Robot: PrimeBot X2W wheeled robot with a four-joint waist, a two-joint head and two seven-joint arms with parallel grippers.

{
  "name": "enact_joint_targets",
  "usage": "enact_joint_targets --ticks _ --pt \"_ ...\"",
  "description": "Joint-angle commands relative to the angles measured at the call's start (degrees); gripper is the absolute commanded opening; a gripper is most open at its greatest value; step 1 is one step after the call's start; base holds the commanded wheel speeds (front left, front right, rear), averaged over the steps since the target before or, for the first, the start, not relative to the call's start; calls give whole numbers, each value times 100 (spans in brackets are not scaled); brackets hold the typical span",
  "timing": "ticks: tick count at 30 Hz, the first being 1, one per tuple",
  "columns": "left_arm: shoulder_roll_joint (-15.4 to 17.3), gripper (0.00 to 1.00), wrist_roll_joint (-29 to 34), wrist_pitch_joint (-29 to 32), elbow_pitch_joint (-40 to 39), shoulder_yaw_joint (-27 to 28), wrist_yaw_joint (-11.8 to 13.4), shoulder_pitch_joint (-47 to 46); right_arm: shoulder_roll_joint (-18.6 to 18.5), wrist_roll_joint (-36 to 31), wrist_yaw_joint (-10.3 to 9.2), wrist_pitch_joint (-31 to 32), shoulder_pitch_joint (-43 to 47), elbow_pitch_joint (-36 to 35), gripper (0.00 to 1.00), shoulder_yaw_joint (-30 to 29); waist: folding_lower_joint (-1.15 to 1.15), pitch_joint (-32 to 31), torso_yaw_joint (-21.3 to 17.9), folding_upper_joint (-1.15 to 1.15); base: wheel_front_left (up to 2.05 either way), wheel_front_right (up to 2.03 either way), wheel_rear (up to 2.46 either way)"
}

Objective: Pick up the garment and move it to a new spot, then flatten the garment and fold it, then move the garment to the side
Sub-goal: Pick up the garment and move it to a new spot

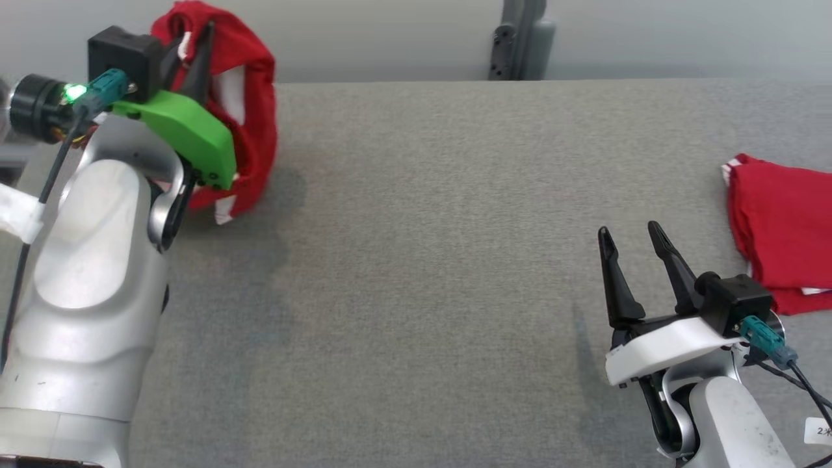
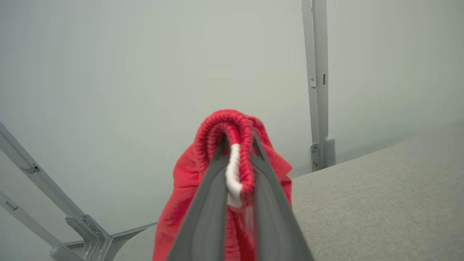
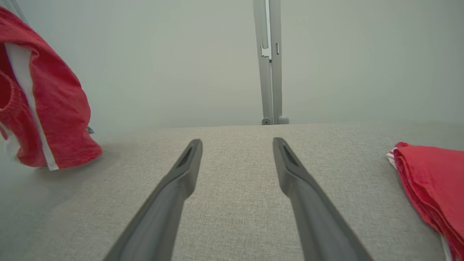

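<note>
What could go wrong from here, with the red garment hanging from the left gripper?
1. The left gripper pinches only the garment by its bunched waistband and white stripe, so it may slip during the carry.
2. It hangs near the table's far left edge; dropped there, it might slide off.
3. The right gripper is open and far off, so the garment will likely land crumpled.
</note>
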Motion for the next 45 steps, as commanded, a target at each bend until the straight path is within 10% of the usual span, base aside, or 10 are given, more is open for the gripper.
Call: enact_joint_targets --ticks 1,15,31,33,34,45 --pt "-67 0 -97 112 -270 -75 -10 -28 -2 81 -8 -56 102 33 100 8 0 -566 -725 0 0 0 0" --pt "-908 0 -959 1115 -2509 -237 607 826 -2 286 -8 -292 -103 287 100 55 0 -39 -1525 0 0 0 0" --pt "-581 0 -1259 -307 -16 588 1176 1836 -4 331 -8 -451 -582 618 100 202 0 695 -1582 0 0 0 0" --pt "-555 46 -1268 -491 204 662 1154 1839 -2 300 -8 -454 -610 638 100 173 0 680 -1522 0 0 0 0" --pt "-553 98 -1297 -583 300 690 1132 1838 -2 277 -8 -457 -618 654 100 169 0 667 -1494 0 0 0 0" --pt "-532 100 -1050 -1360 420 537 830 2085 -4 182 -8 -479 -525 729 100 159 0 275 -1149 0 0 0 0"
